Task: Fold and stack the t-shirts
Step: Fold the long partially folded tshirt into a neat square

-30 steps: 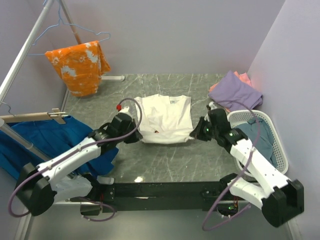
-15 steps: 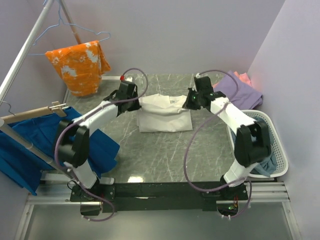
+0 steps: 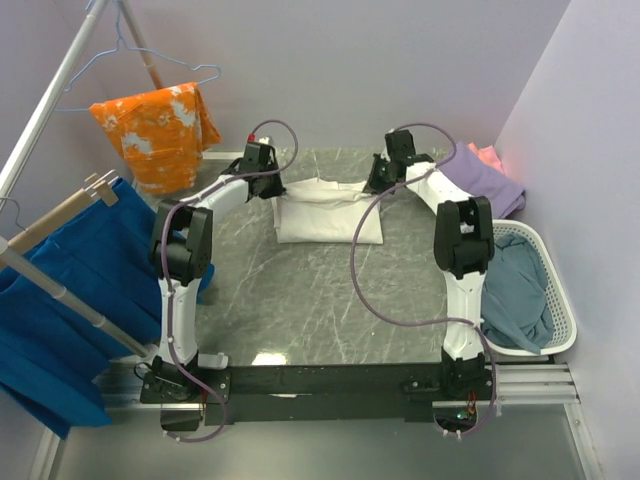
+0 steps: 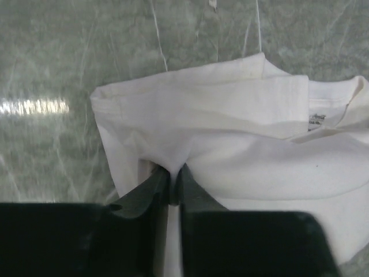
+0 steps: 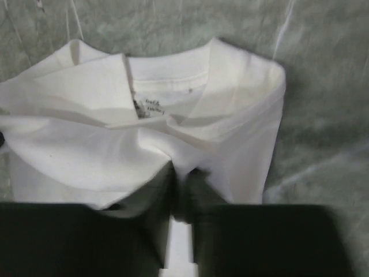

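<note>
Far left: orange garment (image 3: 155, 130) and blue cloth (image 3: 60, 300) on hangers, apart from the work.

Left gripper (image 4: 173, 173): jaws pressed together on a pinch of the white t-shirt (image 3: 330, 215) at its left end, just below the folded-in sleeve.

White t-shirt: flat on the far half of the table (image 3: 300, 300), doubled over, collar and label facing away from the bases. Long axis runs left to right, one gripper at each end. The bulk of the cloth lies on the near side of both.

Right gripper (image 5: 181, 173): clamped on bunched cloth at the shirt's right end, though that view is blurred.

Right of that: purple tee (image 3: 490, 185) over a salmon-pink tee (image 3: 487, 155), with a grey-blue tee (image 3: 515, 290) in the basket (image 3: 565, 300).

Judgement: any crosswise fold runs along that left-right axis. The right arm is nearer the purple pile.
</note>
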